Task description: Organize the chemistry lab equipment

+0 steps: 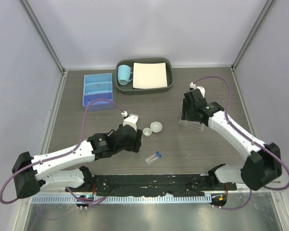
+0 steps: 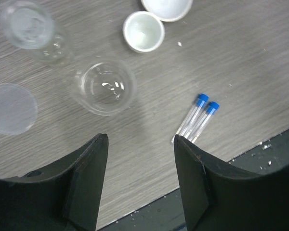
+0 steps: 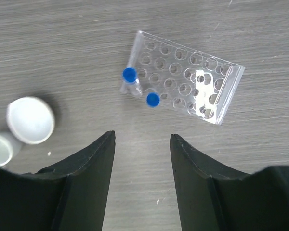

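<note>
Two thin clear blue-capped tubes (image 1: 153, 157) lie side by side on the table, just right of my left gripper (image 1: 131, 140); in the left wrist view the tubes (image 2: 196, 121) lie by my right fingertip. My left gripper (image 2: 139, 142) is open and empty over bare table. A small clear bottle (image 2: 104, 87) stands ahead of it. Two white round dishes (image 1: 156, 126) (image 1: 147, 132) sit mid-table. My right gripper (image 3: 142, 137) is open and empty, above and short of the clear tube rack (image 3: 183, 84), which holds two blue-capped tubes (image 3: 129, 74). The blue three-compartment box (image 1: 97, 91) sits at the back left.
A dark grey tray (image 1: 167, 86) with a white sheet and a light-blue mug (image 1: 124, 74) stands at the back centre. A second clear container (image 2: 31, 29) and a translucent round lid (image 2: 9, 108) lie left of the bottle. The table's dark front edge (image 2: 260, 154) is near the loose tubes.
</note>
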Tool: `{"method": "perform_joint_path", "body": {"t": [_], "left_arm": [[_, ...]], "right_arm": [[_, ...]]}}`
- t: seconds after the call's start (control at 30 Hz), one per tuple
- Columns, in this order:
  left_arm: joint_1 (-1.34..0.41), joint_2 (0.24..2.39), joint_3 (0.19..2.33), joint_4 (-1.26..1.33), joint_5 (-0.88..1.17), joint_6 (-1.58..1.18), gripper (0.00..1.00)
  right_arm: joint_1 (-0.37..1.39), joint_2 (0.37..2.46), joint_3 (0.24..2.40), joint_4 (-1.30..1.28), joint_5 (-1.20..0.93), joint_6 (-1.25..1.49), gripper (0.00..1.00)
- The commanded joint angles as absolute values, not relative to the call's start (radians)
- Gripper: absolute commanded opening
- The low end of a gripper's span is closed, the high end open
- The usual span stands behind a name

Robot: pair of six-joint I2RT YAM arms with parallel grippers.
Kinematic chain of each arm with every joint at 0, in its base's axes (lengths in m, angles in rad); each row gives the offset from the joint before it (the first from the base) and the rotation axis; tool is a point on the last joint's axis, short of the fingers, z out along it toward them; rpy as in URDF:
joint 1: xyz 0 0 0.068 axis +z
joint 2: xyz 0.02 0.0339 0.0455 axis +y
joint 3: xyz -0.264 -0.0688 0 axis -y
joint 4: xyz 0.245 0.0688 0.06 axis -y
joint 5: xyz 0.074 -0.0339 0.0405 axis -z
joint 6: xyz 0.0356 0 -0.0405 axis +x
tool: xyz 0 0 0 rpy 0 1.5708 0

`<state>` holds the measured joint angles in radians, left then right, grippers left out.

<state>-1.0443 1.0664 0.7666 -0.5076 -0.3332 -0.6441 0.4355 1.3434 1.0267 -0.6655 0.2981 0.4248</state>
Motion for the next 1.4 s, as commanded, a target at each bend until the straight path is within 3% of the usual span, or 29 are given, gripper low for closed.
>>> {"method": "perform_joint_path", "body": {"t": [0.0,0.23,0.37,0.73,1.37], "left_arm": [[-1.143,1.13,0.85,-0.494,-0.431,-0.63,0.61],[-1.23,1.325,0.9,-0.468,-0.468,-0.667,0.58],[-1.239,1.394,0.884,-0.427,-0.472,-0.689,0.49],[-1.239,1.526,0.862,-0.321,-0.448,-0.65,0.48],[-1.239,1.565,0.838,-0.247,-0.391,-0.644,0.45]], "right_arm": [[0.514,1.18,1.083,-0.753,0.365,0.451,0.56],[0.673,1.057,1.034,-0.825,0.407,0.508,0.56],[0.704,1.022,0.986,-0.827,0.388,0.52,0.56],[0.73,0.994,0.928,-0.789,0.336,0.526,0.56],[0.741,0.989,0.902,-0.761,0.324,0.528,0.56]]}}
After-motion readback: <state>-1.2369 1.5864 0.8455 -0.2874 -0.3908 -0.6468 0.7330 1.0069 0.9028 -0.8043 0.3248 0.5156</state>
